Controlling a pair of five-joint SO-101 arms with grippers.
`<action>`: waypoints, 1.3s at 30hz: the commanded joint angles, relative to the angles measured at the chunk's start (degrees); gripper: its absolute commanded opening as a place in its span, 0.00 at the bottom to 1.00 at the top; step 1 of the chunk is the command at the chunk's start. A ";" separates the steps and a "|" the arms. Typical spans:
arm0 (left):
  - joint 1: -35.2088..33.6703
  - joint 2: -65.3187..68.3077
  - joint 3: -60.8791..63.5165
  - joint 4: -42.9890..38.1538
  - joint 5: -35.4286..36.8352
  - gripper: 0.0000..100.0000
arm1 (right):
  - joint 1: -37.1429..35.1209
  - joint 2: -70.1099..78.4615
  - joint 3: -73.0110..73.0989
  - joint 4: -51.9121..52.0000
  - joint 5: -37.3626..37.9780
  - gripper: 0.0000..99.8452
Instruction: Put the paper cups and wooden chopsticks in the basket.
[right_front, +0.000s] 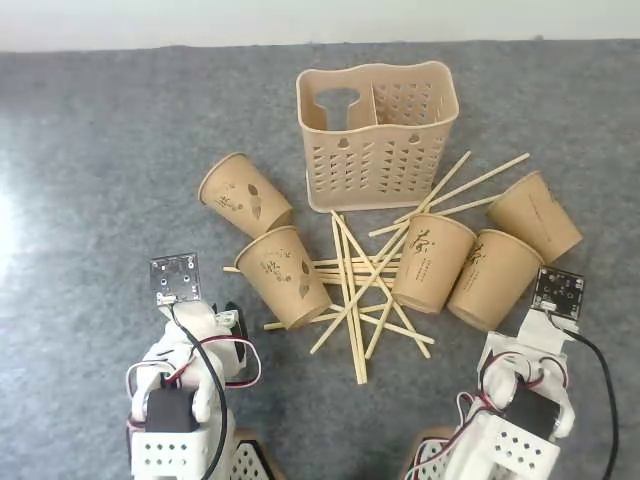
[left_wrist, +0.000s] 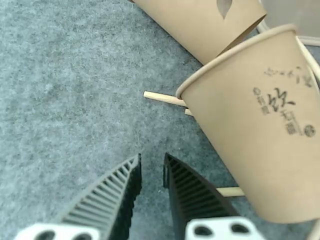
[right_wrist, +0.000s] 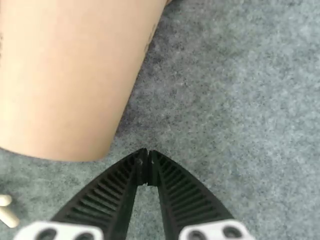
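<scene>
A beige perforated basket stands upright at the back centre of the grey mat. Several paper cups lie on their sides: one left of the basket, one in front of it, and three to the right. Wooden chopsticks lie crossed in a heap between the cups. My left gripper hovers low over bare mat, open by a narrow gap and holding nothing, beside a cup that rests on a chopstick. My right gripper is shut and holding nothing, just short of a cup.
Both arm bases sit at the mat's near edge, one at the left and one at the right. Bare mat spreads to the far left and in front of the chopstick heap. The basket has a divider.
</scene>
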 joint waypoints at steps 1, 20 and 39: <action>0.26 -0.97 -0.40 0.26 0.62 0.07 | 0.31 -0.48 1.05 0.31 -0.79 0.01; 7.47 -0.97 -0.40 0.26 0.79 0.07 | 0.13 -0.48 1.05 0.31 -0.79 0.01; -1.32 -1.05 -0.57 -3.43 0.53 0.07 | 0.31 -0.48 1.05 0.31 -0.79 0.01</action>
